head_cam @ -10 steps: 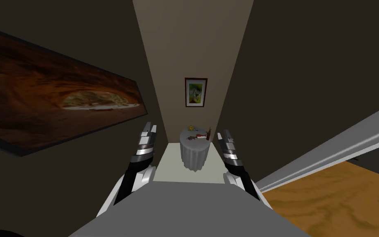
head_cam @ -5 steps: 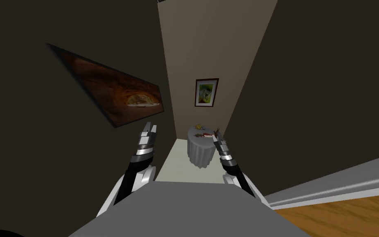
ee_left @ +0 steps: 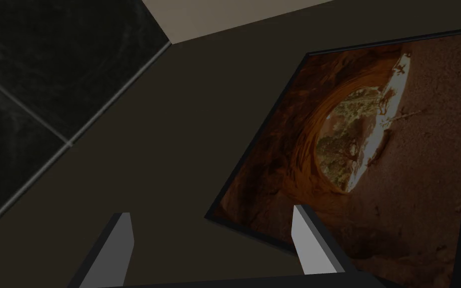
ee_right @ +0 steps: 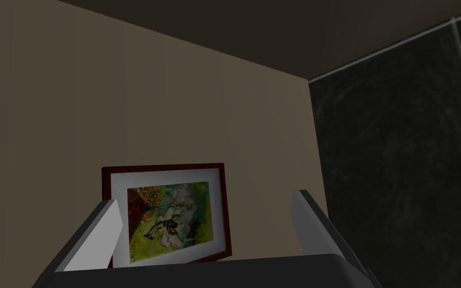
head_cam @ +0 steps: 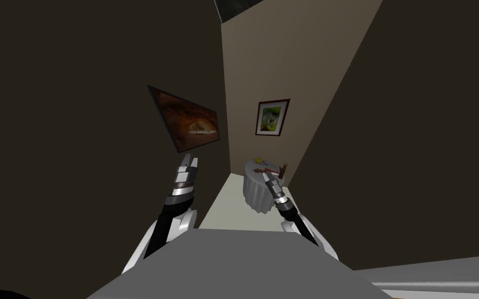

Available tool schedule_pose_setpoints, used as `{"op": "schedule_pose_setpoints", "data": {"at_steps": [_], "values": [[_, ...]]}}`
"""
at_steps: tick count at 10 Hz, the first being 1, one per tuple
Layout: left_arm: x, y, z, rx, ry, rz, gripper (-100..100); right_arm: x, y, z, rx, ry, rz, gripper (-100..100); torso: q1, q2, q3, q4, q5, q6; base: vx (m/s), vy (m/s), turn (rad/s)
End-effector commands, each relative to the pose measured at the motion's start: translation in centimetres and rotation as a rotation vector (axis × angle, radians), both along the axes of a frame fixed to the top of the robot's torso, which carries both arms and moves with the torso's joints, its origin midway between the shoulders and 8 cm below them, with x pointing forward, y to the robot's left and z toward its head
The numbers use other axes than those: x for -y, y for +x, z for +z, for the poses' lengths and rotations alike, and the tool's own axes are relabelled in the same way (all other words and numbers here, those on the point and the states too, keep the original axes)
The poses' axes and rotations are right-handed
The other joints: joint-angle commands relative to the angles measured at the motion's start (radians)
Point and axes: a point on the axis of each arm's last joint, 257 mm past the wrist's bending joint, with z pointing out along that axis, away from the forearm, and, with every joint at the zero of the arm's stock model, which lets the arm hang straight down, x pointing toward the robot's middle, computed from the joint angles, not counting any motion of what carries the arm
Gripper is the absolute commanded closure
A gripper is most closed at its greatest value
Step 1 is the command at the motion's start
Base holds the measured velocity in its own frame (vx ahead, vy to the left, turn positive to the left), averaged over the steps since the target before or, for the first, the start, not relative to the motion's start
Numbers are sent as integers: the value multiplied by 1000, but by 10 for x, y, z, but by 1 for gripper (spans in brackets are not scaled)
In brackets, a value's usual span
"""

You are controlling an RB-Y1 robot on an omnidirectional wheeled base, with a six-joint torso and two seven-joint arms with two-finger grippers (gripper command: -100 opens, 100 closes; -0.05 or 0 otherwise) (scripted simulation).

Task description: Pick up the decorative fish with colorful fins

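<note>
A small round table (head_cam: 256,193) draped in a pale cloth stands at the far end of a narrow passage. On its top lie a small yellow item (head_cam: 258,159), a reddish-brown item (head_cam: 266,169) and a brown upright piece (head_cam: 283,168). They are too small to tell which is the fish. My right gripper (head_cam: 265,177) (ee_right: 203,197) is open, raised in front of the table's near edge and well short of it. To the left, by the dark wall, my left gripper (head_cam: 188,164) (ee_left: 209,212) is held up, open and empty.
Dark walls close in on both sides of the pale floor strip (head_cam: 222,207). An orange cave picture (head_cam: 189,124) hangs on the left wall, and a small framed picture (head_cam: 272,117) on the end wall above the table. A pale skirting band (head_cam: 441,275) runs low on the right.
My view has swung: the table has drifted right, the cave picture has shrunk and the wooden floor has left the picture. My right forearm has swung inward, so its gripper overlaps the table.
</note>
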Motion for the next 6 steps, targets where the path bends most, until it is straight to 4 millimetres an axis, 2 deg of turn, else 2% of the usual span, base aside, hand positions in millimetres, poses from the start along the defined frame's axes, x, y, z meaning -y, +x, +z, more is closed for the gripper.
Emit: {"op": "schedule_pose_setpoints", "data": {"at_steps": [1, 2, 5, 6], "values": [[0, 0, 0, 0, 0, 0, 0, 0, 2, -10, -12, -12, 4, -100, 0, 0, 0, 0, 0, 0, -23, 4, -13], [0, 0, 0, 0, 0, 0, 0, -9, 3, -23, -23, -62, 40, -100, -1, -2, -1, 0, 0, 0, -34, 17, 326], [0, 0, 0, 0, 0, 0, 0, -14, 5, -48, -56, -123, 69, -100, -1, -2, -1, -1, 0, 0, -35, 12, 182], [0, 0, 0, 0, 0, 0, 0, -21, 5, -63, -66, -184, 105, -100, -1, -2, -1, -1, 0, 0, -34, 25, 419]]}}
